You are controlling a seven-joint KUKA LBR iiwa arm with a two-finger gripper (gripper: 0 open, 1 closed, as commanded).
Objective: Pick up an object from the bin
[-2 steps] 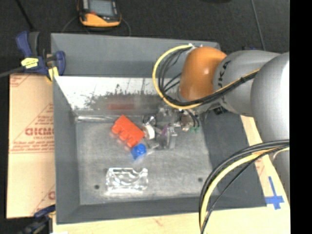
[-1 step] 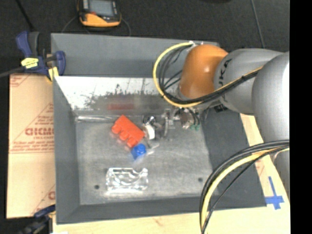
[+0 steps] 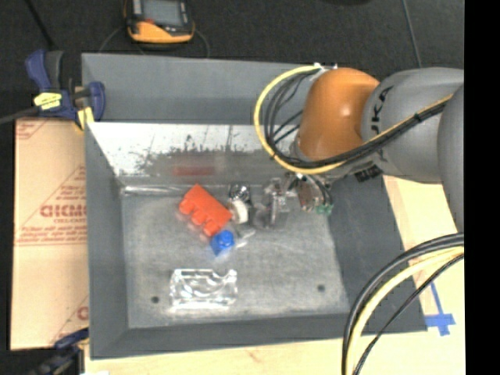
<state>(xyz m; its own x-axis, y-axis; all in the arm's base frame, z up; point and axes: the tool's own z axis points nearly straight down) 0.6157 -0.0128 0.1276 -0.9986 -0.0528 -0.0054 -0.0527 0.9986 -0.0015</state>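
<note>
Packaging of clear, crinkled plastic [image 3: 203, 287] lies nearest the camera on the floor of the grey metal bin [image 3: 312, 264], apart from everything else. Beyond it sits a small blue cap-like piece [image 3: 223, 242], touching or nearly touching an orange-red toy block [image 3: 203, 208] with ridged studs along one side. Just right of the block, near the foot of the far wall, is a small white-and-silver object [image 3: 238, 203] — too small to name with certainty. The robot's pincer [image 3: 275, 205] hangs low just beside that object, on its right, under the arm's orange cover [image 3: 336, 116]. Whether it is released or clenched cannot be told from this angle, and nothing can be seen held in it. The white-and-silver object, closest to the pincer, looks the likeliest pick. It appears light, hard and possibly slick where shiny, so a hold across its narrow middle would seem safest. The block, stiff and light, would likely take a grip across its flat sides — the plastic packaging would probably flex and slip.
</note>
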